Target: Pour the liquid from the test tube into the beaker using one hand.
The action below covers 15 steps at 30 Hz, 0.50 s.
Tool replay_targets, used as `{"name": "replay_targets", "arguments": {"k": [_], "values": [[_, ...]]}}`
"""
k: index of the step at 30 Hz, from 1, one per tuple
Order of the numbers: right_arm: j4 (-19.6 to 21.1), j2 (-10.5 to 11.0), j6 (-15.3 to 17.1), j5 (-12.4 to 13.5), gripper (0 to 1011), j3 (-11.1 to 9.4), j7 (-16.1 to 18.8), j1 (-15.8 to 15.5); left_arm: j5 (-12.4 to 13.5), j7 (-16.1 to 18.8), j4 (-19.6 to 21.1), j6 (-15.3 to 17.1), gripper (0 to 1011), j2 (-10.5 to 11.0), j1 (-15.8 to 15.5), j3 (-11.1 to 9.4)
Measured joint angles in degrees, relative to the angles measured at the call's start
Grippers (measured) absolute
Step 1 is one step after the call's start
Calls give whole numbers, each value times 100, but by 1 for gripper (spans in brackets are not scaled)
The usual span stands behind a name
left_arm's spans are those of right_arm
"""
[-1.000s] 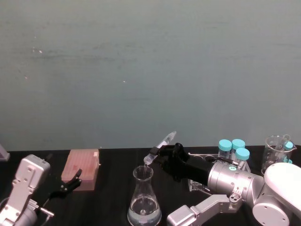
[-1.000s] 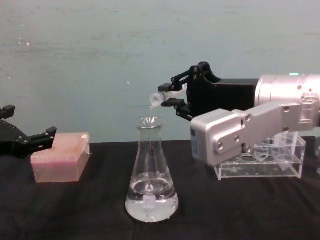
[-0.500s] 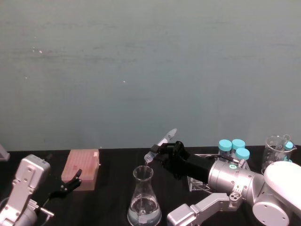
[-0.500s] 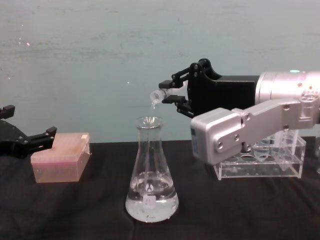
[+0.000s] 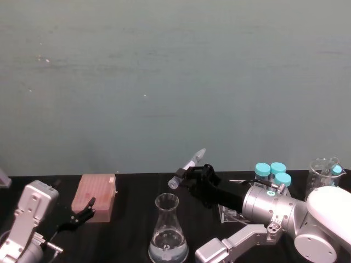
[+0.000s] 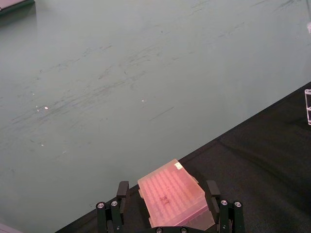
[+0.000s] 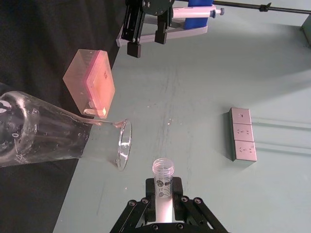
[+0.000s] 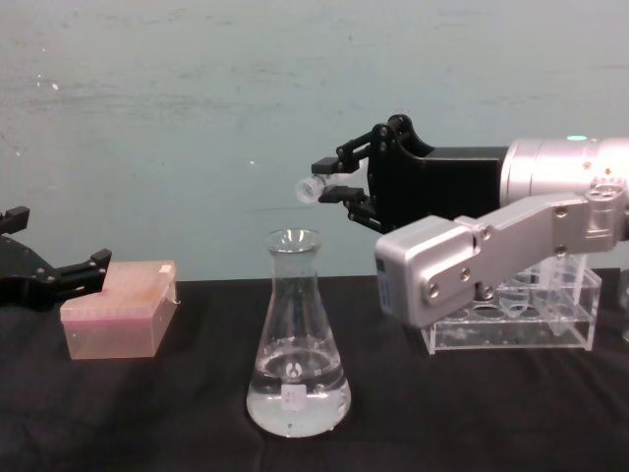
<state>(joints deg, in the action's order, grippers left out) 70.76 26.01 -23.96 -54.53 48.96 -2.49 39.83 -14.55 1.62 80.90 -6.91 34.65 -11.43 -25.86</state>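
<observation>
My right gripper (image 8: 327, 180) is shut on the test tube (image 8: 314, 188), a small clear tube lying nearly level with its open mouth just above and slightly behind the beaker's rim. In the right wrist view the test tube (image 7: 164, 183) sits between the fingers, mouth toward the beaker (image 7: 46, 135). The beaker (image 8: 297, 344), a tall clear conical flask, stands upright on the black table with clear liquid (image 8: 297, 399) pooled in its base. In the head view the test tube (image 5: 187, 166) slants above the beaker (image 5: 168, 233). My left gripper (image 5: 82, 211) hangs open near the pink box.
A pink tip box (image 8: 118, 310) lies at the left, just beyond the left gripper's fingers (image 6: 121, 190). A clear acrylic rack (image 8: 511, 320) with teal-capped tubes (image 5: 272, 171) stands at the right behind the right arm. A small glass beaker (image 5: 322, 172) stands far right.
The right gripper has lifted the test tube a little off the beaker's mouth and turned it closer to level. The thin stream into the beaker has stopped. The left arm is still.
</observation>
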Motion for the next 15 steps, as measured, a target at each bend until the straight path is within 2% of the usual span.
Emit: {"name": "replay_targets", "arguments": {"k": [8, 13, 14, 15], "values": [[-14, -2, -10, 68, 194, 0, 15, 13, 0, 0, 0, 0, 1000, 0, 0, 0], [-7, -82, -21, 758, 194, -265, 390, -101, 0, 0, 0, 0, 1000, 0, 0, 0], [3, -131, -19, 1146, 194, -423, 617, -161, 0, 0, 0, 0, 1000, 0, 0, 0], [7, -157, -11, 1390, 194, -508, 774, -194, 0, 0, 0, 0, 1000, 0, 0, 0]]}}
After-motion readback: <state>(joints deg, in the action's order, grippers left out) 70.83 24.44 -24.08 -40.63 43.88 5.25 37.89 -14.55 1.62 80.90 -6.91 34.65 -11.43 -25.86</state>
